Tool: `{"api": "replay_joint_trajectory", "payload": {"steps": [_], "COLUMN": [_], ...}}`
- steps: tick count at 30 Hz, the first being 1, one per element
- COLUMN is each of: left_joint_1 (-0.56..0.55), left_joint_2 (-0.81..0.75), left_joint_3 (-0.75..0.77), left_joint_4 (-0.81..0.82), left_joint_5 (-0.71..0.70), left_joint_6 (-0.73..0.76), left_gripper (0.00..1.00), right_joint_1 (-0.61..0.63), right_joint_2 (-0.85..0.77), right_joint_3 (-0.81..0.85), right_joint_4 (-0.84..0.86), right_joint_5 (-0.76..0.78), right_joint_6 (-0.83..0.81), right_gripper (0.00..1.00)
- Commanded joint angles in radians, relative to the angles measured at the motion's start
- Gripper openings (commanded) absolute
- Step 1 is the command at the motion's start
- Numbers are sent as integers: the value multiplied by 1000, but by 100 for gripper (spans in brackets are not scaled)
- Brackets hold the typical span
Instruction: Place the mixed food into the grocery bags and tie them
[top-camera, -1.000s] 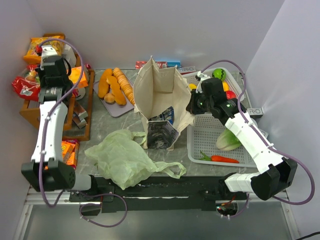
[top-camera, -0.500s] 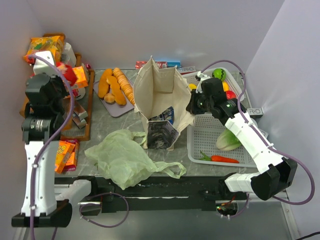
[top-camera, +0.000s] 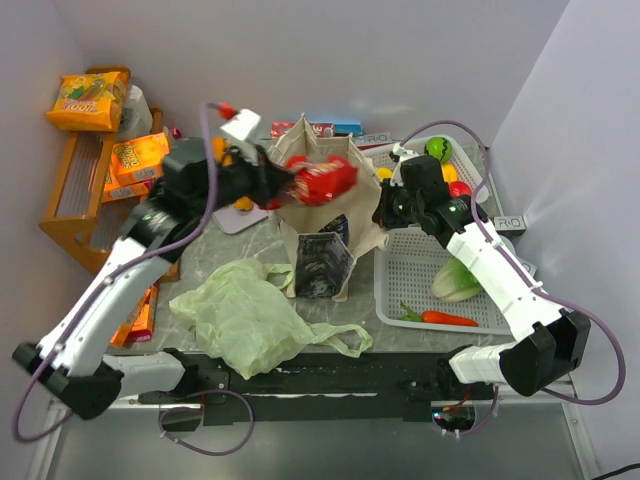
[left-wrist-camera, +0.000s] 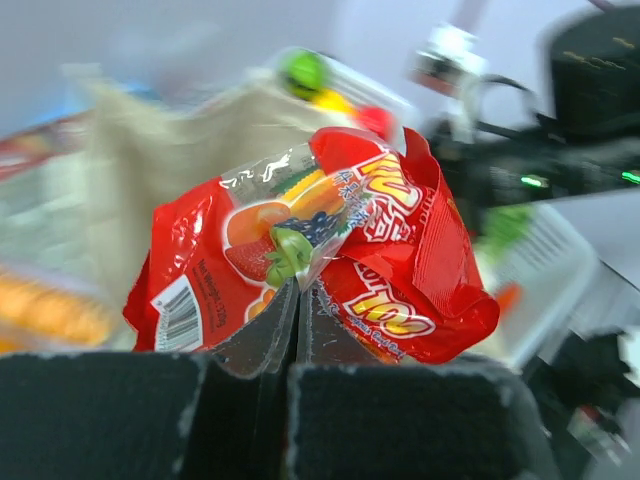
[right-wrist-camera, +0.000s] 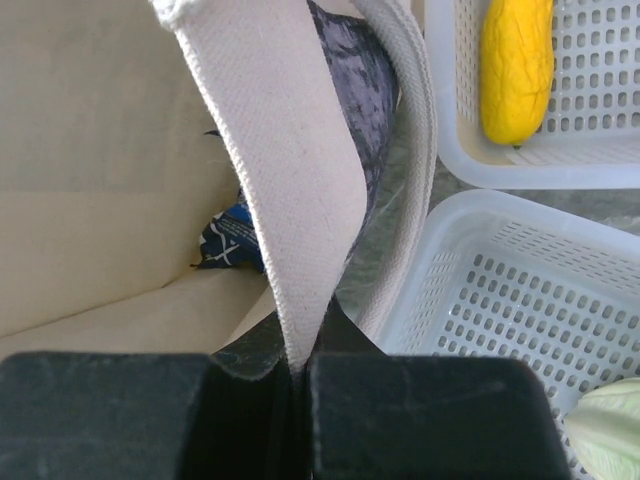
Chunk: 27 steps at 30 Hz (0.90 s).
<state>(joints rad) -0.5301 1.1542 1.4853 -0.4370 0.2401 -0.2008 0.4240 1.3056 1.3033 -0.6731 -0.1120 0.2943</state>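
Top external, red snack packet (top-camera: 320, 180): held in the air right over the open mouth of the canvas tote (top-camera: 318, 222), not yet inside
Left wrist, left pincer (left-wrist-camera: 297, 300): closed tight on the packet's bottom seam, with the packet (left-wrist-camera: 320, 270) standing up from the fingers
Left pincer from above (top-camera: 275, 185): just left of the tote's rim, arm stretched across the desk (top-camera: 200, 262)
Right pincer (right-wrist-camera: 300, 365): clamped on the tote rim, apparently to hold the mouth open; seen from above (top-camera: 383, 212) at the tote's right wall
Step in hand: loading the tote, by my reading, with the drop about to come
Next move calls for: lowering the packet past the rim, then releasing it, while the rim stays pulled aside
Inside the tote: a dark blue packet (right-wrist-camera: 225, 245) lies at the bottom
Waiting to be packed: cabbage (top-camera: 455, 280) and carrot (top-camera: 445, 318) in the mesh basket (top-camera: 405, 270); green plastic bag (top-camera: 245, 315) lies crumpled and untied near the desk's front edge
Writing on the red packet: a fruit picture, a barcode and bold yellow-white lettering, too creased to read
Other writing: the tote's black-and-white panel print cannot be made out
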Motion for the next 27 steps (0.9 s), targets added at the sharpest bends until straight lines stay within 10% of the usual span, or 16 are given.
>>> {"api": "replay_joint_trajectory", "payload": {"steps": [1,7,8,10,17,27], "left_joint_1": [-100,-102,-102,-100,169,527], "left_joint_2": [91,196,206,225,190,389], "left_joint_3": [89,116,147,184,331,438], "left_joint_4": [205,109,77,8,-84,-88], "left_joint_5": [96,-45,-117,-192,-318,-875], "left_joint_6": [-32,-20,-14,12,38,245], "left_gripper": [1,2,48,96,96,96], "right_joint_1": [15,18,18,18,18,18], "right_joint_2": [-6,-12,-15,-19,-25,-43], "right_joint_3": [36,36,36,33,33,21], "right_joint_4": [40,33,32,33,33,56], "right_joint_5": [26,38,38,37,32,11], "right_joint_6": [-9,-11,-11,-12,-14,-27], "right_gripper": [0,0,0,0,0,0]}}
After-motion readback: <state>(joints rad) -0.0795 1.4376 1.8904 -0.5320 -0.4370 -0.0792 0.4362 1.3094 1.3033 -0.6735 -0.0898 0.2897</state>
